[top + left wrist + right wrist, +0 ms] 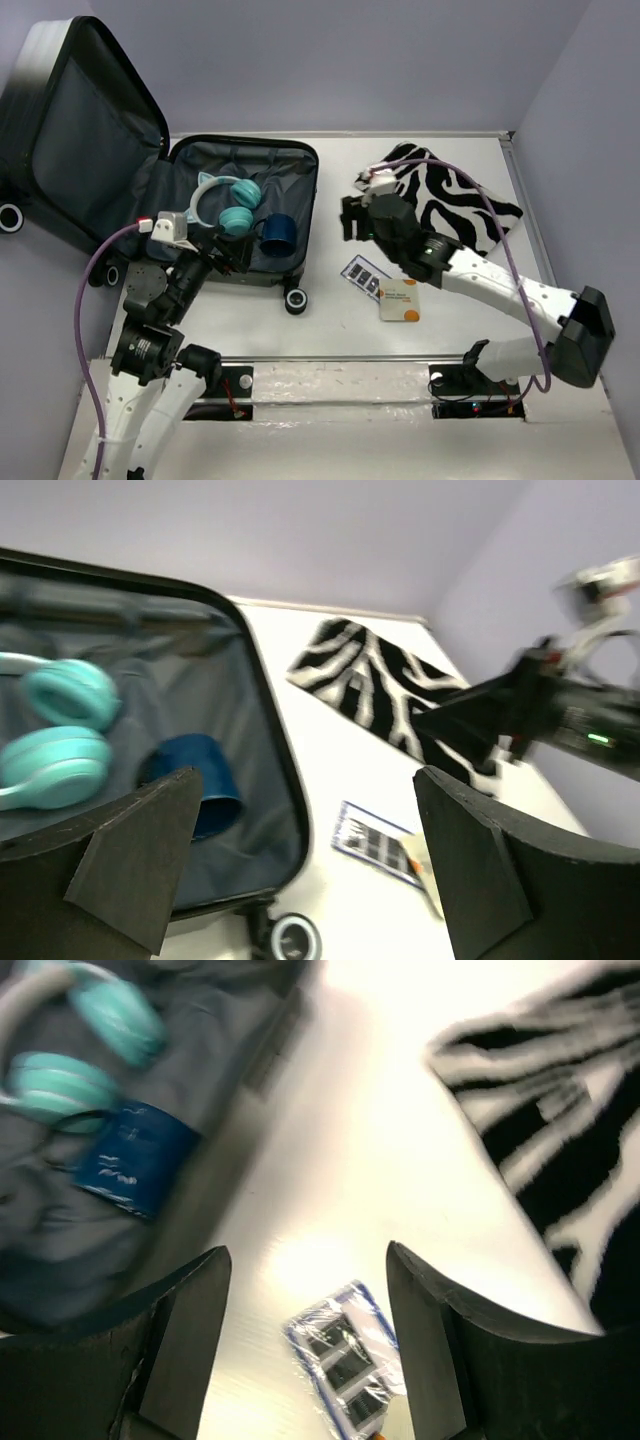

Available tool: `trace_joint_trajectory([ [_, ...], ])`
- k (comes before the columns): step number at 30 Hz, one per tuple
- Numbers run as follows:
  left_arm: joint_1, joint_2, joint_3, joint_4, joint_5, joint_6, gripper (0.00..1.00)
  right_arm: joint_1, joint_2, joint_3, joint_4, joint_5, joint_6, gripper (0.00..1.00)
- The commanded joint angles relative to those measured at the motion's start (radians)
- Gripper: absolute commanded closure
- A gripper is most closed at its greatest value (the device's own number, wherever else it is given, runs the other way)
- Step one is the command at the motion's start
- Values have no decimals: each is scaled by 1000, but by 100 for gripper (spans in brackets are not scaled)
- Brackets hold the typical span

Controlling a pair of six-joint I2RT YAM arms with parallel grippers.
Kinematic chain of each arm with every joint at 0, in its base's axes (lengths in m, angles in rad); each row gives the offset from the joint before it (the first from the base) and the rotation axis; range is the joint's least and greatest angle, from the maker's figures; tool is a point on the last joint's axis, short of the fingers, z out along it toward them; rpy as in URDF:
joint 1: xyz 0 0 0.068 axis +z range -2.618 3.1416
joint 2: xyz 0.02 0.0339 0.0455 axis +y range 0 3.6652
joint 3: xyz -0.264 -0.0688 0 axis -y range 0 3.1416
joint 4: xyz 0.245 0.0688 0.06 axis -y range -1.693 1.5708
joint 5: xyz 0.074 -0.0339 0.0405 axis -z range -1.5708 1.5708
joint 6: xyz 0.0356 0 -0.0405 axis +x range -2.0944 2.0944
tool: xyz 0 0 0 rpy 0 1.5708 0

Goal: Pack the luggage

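The luggage (190,165) lies open at the left of the table, its lid (75,140) propped up. In its grey lining lie teal headphones (228,205) and a blue cup (277,234); they also show in the left wrist view, headphones (60,740) and cup (195,780), and in the right wrist view, headphones (85,1050) and cup (135,1160). My left gripper (236,254) is open and empty at the case's near edge. My right gripper (352,220) is open and empty above the table, between the case and the zebra cloth (450,195).
A wrapped blue-edged packet (364,273) and a white card with an orange dot (400,300) lie right of the case's wheel (296,300). The packet also shows below my right fingers in the right wrist view (350,1365). A wall runs along the right.
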Motion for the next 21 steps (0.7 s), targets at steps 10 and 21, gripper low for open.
trace_joint_trajectory([
  [10,-492,371,-118,420,127,-356,2,-567,-401,-514,-103,-326,328,34],
  [21,-809,980,-123,685,-105,-574,13,-661,-444,-661,35,-505,395,42],
])
